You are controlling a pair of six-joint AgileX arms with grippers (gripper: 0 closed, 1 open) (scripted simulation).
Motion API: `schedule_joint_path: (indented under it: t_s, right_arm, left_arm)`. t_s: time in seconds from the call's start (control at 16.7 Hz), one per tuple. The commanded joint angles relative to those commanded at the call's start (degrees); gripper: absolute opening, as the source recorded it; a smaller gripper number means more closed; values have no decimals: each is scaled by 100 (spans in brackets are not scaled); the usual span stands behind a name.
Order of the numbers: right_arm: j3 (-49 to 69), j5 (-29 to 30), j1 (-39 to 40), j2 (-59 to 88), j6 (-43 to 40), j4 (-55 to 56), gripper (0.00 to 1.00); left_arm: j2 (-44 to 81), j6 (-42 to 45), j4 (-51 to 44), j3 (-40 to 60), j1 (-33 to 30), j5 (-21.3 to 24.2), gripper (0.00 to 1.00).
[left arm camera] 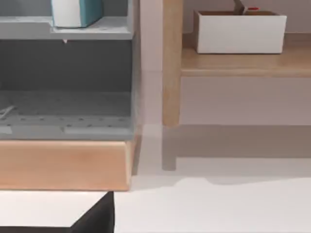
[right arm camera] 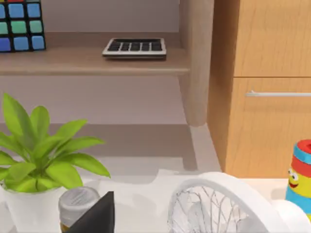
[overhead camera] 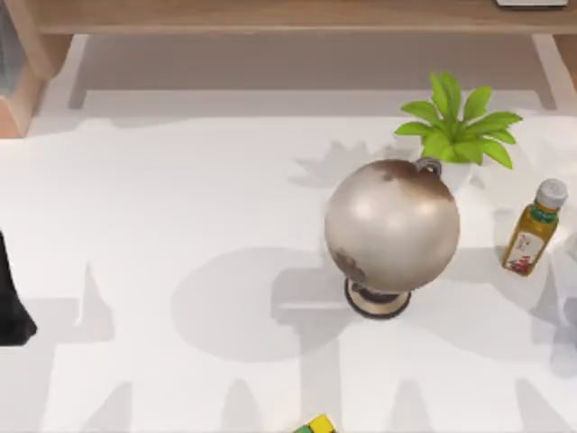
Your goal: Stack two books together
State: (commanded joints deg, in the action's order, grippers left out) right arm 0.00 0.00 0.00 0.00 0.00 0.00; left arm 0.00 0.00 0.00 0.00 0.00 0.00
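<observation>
A potted plant stands beside a capped bottle and a white fan, below a shelf holding a calculator.

On the white table stands one globe; there is one potted plant and one bottle with a grey cap; one small cube of yellow and green lies at the near edge. On the wooden shelf I count one calculator and one coloured puzzle cube; one white fan and one striped toy figure are near; one white box sits on a shelf; one white and teal container stands on a grey shelf.
</observation>
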Motion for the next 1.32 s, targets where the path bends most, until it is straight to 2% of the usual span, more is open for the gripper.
schedule_joint_path:
  t_s: [0.24,0.48,0.72,1.32]
  right_arm:
    - [0,0,0,0,0,0,100]
    - [0,0,0,0,0,0,100]
    - [0,0,0,0,0,0,100]
    - [0,0,0,0,0,0,100]
  left_arm:
    - [176,0,73,158,38,41,100]
    - [1265,2,471,1026,238,270,100]
    - [3207,4,1093,2381,551,626,100]
    - [9019,10,2840,6189,1481,1616,100]
